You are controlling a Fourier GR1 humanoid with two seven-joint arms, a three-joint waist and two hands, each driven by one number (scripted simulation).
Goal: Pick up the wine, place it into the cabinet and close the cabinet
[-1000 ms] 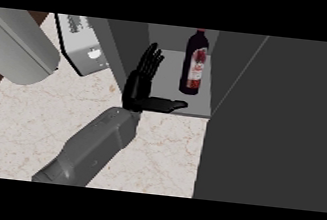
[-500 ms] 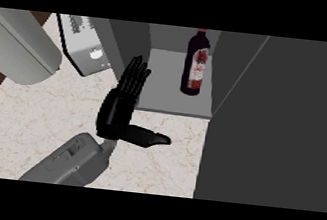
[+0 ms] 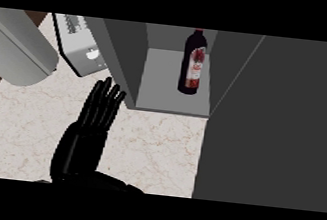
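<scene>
One hand [image 3: 82,141] only, fingers straight and together, holding nothing above the worktop [image 3: 155,141], bottle [image 3: 193,62] upright in the cabinet [image 3: 169,102].

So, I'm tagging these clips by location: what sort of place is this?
Most likely a kitchen: a marble-look counter, an open cabinet holding a wine bottle, and a toaster beside it.

One view only, from the robot's head, looking steeply down and close on the marble counter [image 3: 155,146], the open cabinet [image 3: 174,73] ahead, a hand [image 3: 82,138] rising from the lower edge
</scene>
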